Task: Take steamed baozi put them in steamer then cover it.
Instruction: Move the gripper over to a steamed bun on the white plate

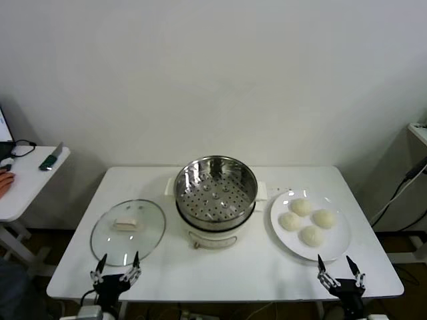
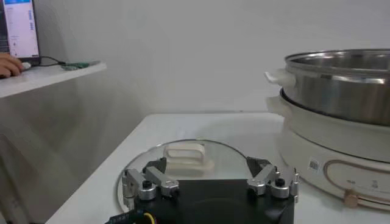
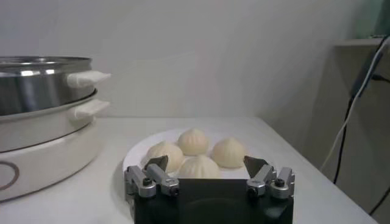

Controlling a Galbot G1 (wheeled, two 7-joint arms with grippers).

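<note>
Several off-white steamed baozi [image 1: 307,220] [image 3: 196,155] lie on a white plate [image 1: 337,250] at the table's right. The shiny steamer [image 1: 215,190] [image 2: 341,85] [image 3: 36,82] sits on a white pot base at the middle, with nothing in its perforated basket. The glass cover [image 1: 128,230] [image 2: 186,167] lies flat at the left, its whitish handle up. My left gripper [image 1: 117,268] [image 2: 207,165] is open at the front edge just before the cover. At the front edge before the plate, my right gripper [image 1: 340,272] [image 3: 206,164] stands open too.
A side table [image 1: 27,177] at the far left carries a hand, cables and a green tool. A shelf [image 1: 419,130] and cables stand at the far right. A white wall runs behind the table [image 1: 220,267].
</note>
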